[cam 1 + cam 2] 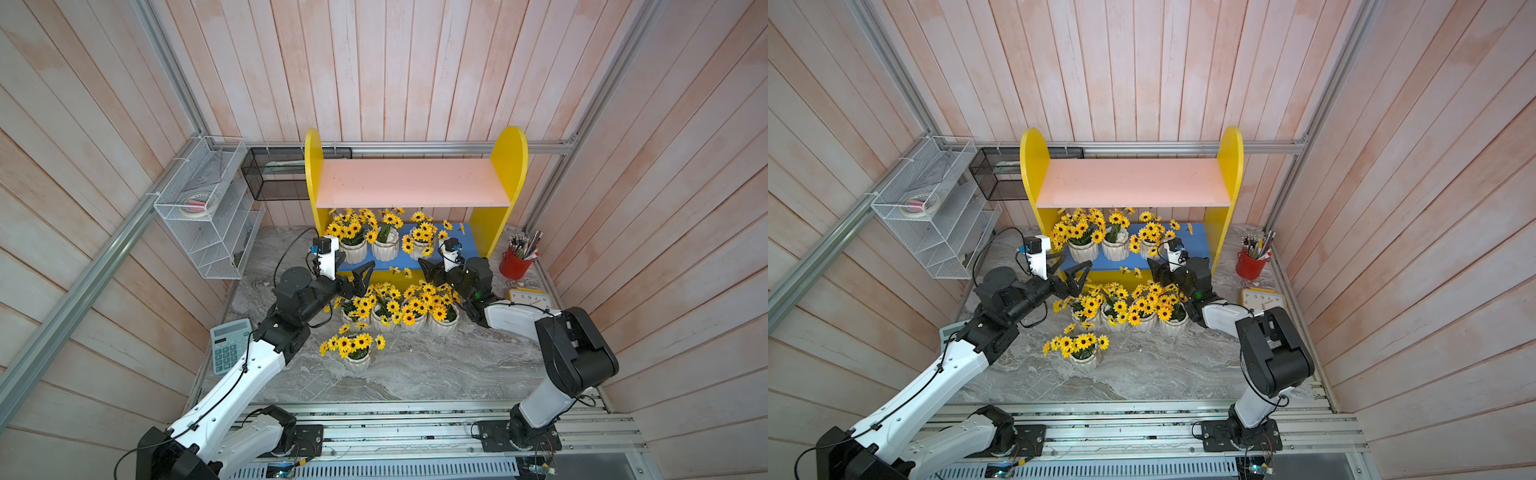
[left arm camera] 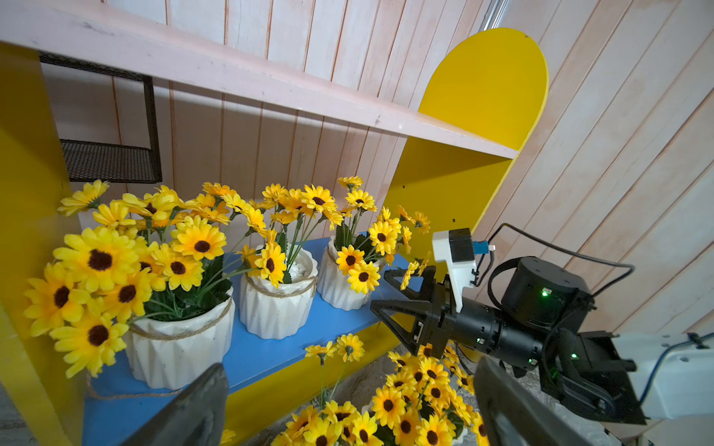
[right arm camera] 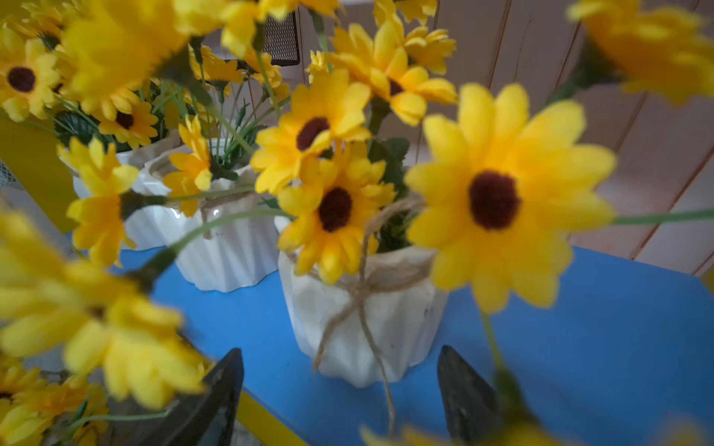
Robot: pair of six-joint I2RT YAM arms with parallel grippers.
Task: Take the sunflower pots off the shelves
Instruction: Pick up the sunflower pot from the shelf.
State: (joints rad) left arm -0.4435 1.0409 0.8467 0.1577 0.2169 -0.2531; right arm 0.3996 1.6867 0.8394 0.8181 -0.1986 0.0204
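1. Standing at the far side of the bench (image 1: 436, 374), the shelves (image 1: 509, 166) carry a pink board (image 1: 411, 183) above a blue board (image 1: 390, 264).
2. Three pots sit side by side on the blue board, toward its left: left pot (image 1: 355, 251), middle pot (image 1: 385, 248), right pot (image 1: 419, 247).
3. A row of four pots (image 1: 413, 324) stands on the bench just in front of the shelves, and a lone pot (image 1: 357, 361) stands nearer.
4. The left end effector (image 1: 357, 266) hovers at the blue board's near edge, beside the left pot, with its jaws wide and nothing between them.
5. The right end effector (image 1: 429, 272) faces the right pot (image 3: 367, 328) from the near side. Its jaws are spread, the fingertips (image 3: 220, 390) stop short of the pot, and it grips nothing.
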